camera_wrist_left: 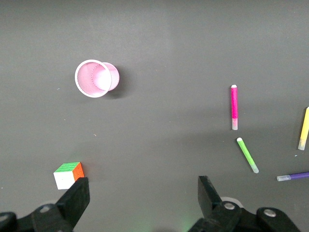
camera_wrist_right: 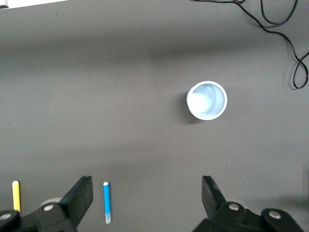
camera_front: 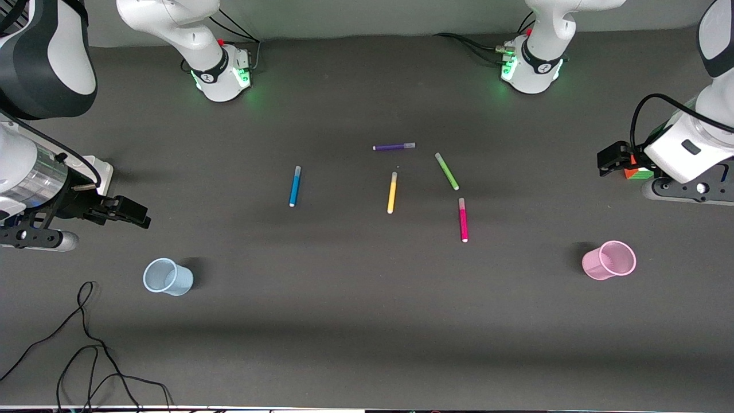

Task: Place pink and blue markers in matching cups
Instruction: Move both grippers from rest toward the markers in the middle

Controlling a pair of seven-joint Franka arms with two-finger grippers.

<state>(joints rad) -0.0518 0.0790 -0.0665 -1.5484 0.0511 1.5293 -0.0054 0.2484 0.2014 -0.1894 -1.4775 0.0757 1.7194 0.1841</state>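
Five markers lie flat in a loose cluster at mid-table, none touching another. The purple marker lies farthest from the front camera. The green marker lies slanted just nearer, and the yellow marker lies between the green one and the blue marker, which sits apart toward the right arm's end. The pink marker lies nearest the camera of the five, its upper end close to the green marker's lower end but apart from it.

The blue cup stands upright and empty toward the right arm's end, nearer the camera than the blue marker and well apart from it. The pink cup stands upright and empty toward the left arm's end, well apart from the pink marker. Bare table lies between each marker and its cup.

A colour cube rests on the table under the left gripper, which hangs at the left arm's end with fingers spread wide and nothing between them. The right gripper hangs at the right arm's end, above the table near the blue cup, likewise spread wide and holding nothing. A loose black cable trails on the table at the near edge, beside the blue cup but not touching it
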